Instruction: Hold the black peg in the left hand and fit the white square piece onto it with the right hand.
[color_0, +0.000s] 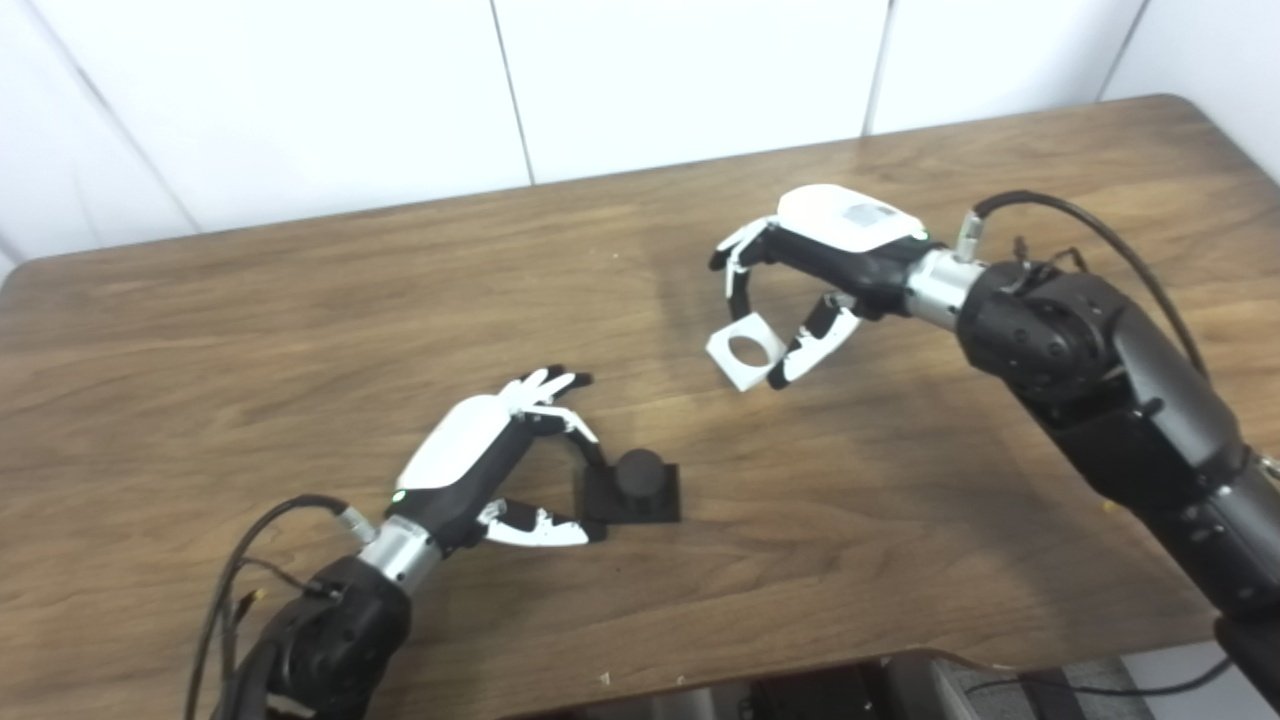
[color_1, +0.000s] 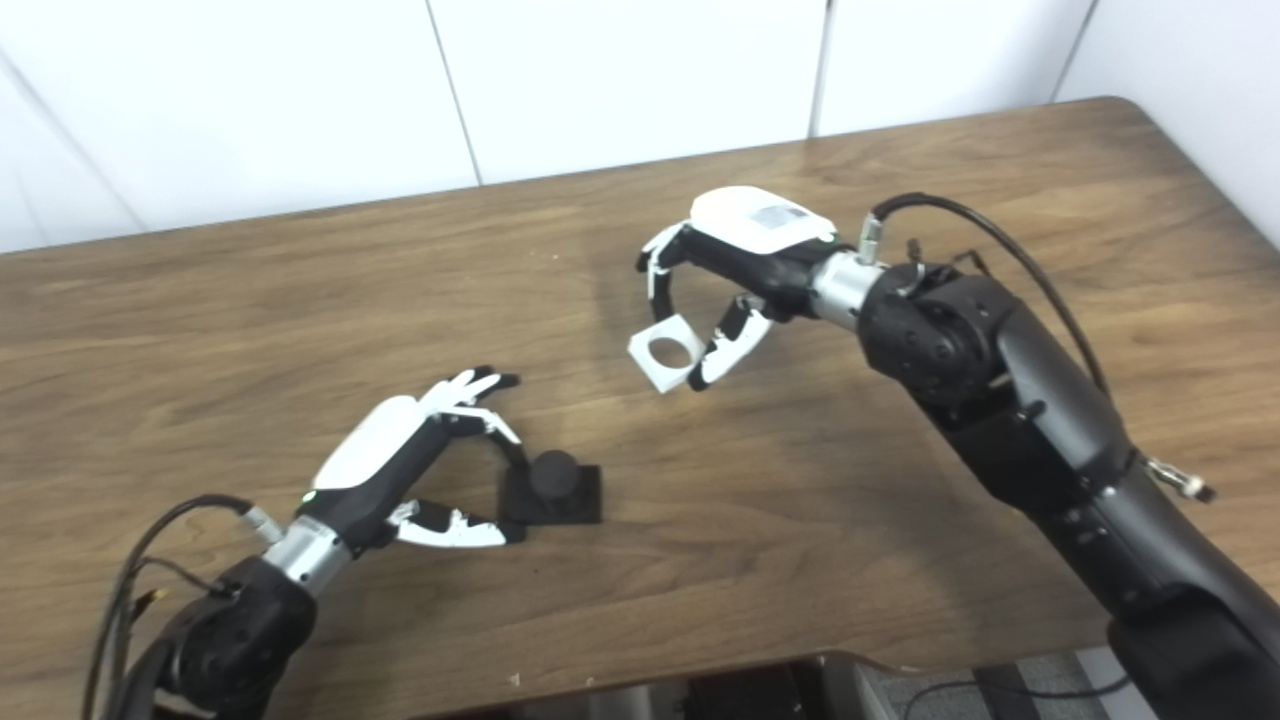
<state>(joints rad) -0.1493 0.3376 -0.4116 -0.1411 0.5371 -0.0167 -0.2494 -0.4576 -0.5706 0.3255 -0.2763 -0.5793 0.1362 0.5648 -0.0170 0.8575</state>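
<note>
The black peg (color_0: 638, 473), a short round post standing on a square black base, is sitting upright on the wooden tabletop (color_0: 300, 330) a little toward seven o'clock of the tabletop's middle. The left robot hand (color_0: 490, 460) is reaching in from its eight o'clock side, fingers (color_0: 570, 425) curving down to the far left corner of the base and thumb (color_0: 545, 530) lying along the near left corner; both seem to be touching the base, but whether they are pressing firmly enough to count as a grip cannot be told, and the base is resting flat on the wood. Up at about one o'clock from the peg and well apart from it, the right robot hand (color_1: 720, 300) is carrying the white square piece (color_1: 667, 353), pinching it between the fingertips above and the thumb at its right edge. The piece is hanging clear of the tabletop, tilted, with its round hole facing up toward the cameras. By my reading, pickup of the piece is done and steadying of the peg is under way. The next move is calling for the left robot hand to be clamping the base firmly, then the right bringing the piece toward seven o'clock, levelling it, centring the hole over the post and lowering it.
</note>
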